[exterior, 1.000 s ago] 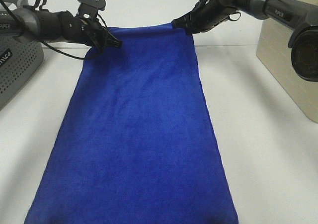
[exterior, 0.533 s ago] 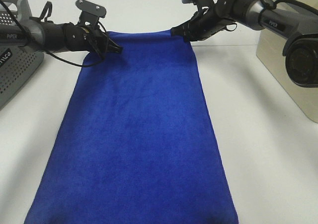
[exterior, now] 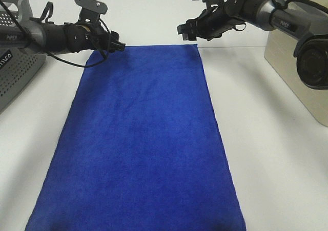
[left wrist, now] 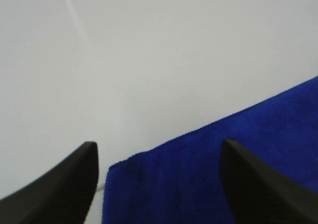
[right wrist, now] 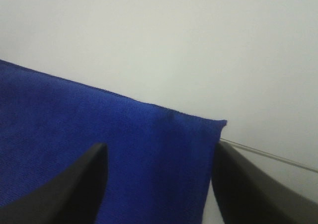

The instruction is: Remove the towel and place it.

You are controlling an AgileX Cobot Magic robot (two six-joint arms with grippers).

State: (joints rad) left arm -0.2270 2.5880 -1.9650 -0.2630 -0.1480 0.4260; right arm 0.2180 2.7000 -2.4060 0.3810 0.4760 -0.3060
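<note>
The royal-blue towel point(exterior: 141, 139) lies flat and spread out on the white table point(exterior: 277, 154), running from the far middle to the front edge. My left gripper point(exterior: 119, 44) is open and empty, just above the towel's far left corner point(left wrist: 149, 179). My right gripper point(exterior: 184, 30) is open and empty, just above the towel's far right corner point(right wrist: 198, 134). Both wrist views show the dark fingers point(left wrist: 54, 189) point(right wrist: 64, 189) spread apart with towel edge between them, not touching it.
A grey perforated basket point(exterior: 15, 72) stands at the left edge of the table. A beige box point(exterior: 297, 62) stands at the right edge. Cables hang from both arms.
Both grippers have let go of the towel's far corners and opened. The towel's far edge has dropped flat onto the table.
</note>
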